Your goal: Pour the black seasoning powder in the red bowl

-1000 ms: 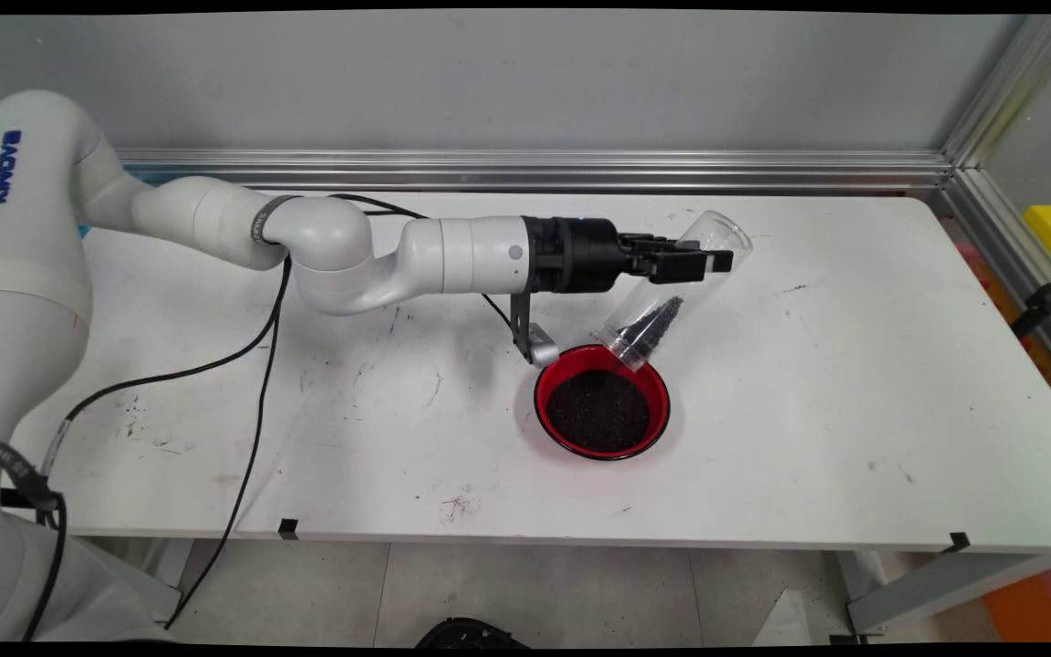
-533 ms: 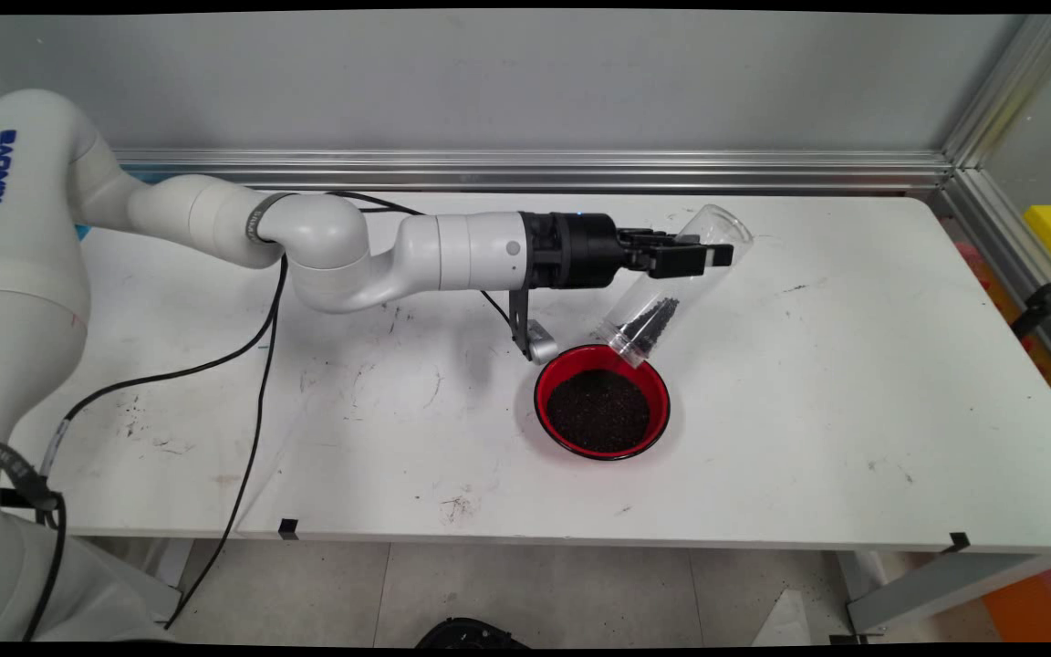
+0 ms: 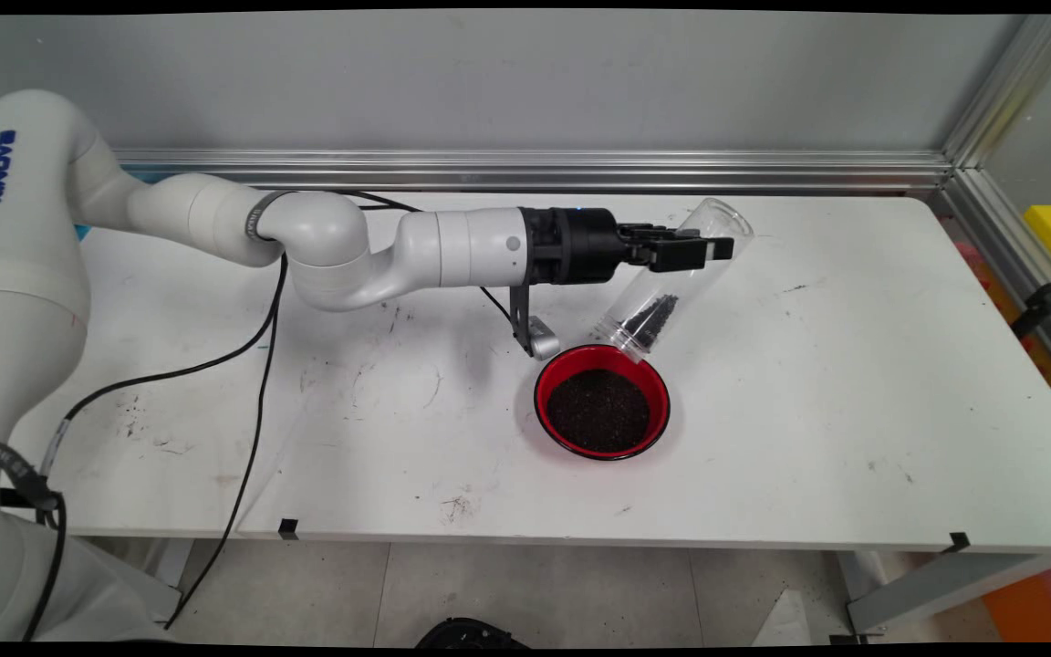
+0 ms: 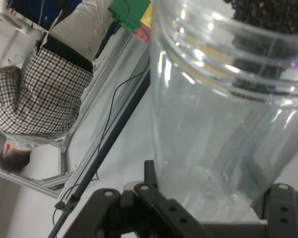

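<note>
You're looking at a robotics lab cell: a scuffed white bench (image 3: 854, 411) fenced at its far and right edges by aluminium framing (image 3: 525, 170), a plain grey wall (image 3: 489, 82) behind, and cables (image 3: 252, 365) trailing off the bench. In the hand view a person in a checked shirt (image 4: 44, 94) stands beyond the frame.
</note>
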Tool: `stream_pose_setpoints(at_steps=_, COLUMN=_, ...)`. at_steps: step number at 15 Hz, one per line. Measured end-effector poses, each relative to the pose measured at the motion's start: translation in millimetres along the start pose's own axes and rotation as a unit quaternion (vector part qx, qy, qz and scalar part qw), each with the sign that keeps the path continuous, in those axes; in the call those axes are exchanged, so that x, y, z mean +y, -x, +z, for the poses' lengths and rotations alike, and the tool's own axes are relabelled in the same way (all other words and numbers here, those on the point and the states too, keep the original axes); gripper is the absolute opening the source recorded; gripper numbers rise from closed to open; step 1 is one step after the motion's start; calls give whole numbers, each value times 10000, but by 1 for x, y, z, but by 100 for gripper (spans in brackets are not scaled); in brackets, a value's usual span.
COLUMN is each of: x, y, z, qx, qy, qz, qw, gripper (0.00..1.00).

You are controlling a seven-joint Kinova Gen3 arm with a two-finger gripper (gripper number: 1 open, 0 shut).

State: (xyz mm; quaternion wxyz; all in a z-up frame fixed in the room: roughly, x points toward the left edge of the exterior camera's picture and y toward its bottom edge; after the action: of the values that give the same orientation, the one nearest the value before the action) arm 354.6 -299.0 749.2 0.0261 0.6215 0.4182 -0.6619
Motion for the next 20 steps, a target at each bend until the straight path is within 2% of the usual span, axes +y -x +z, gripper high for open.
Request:
stream_pose_setpoints(at_steps=7, x=-1, y=0, z=-5, qx=107, qy=53, qz=-246, qw=9996, gripper=0)
stream_pose_setpoints(at_steps=12, x=-1, y=3, z=-12, qx=232, qy=198, qz=-569, qw=9979, gripper=0)
stream_pose_setpoints(at_steps=16, x=1, y=5, z=-15, qx=355, qy=342, qz=-877, qw=9949, gripper=0)
stream_pose_setpoints(at_steps=20, x=3, y=12, z=-11, qx=426, qy=475, qz=-1313, qw=9893, gripper=0)
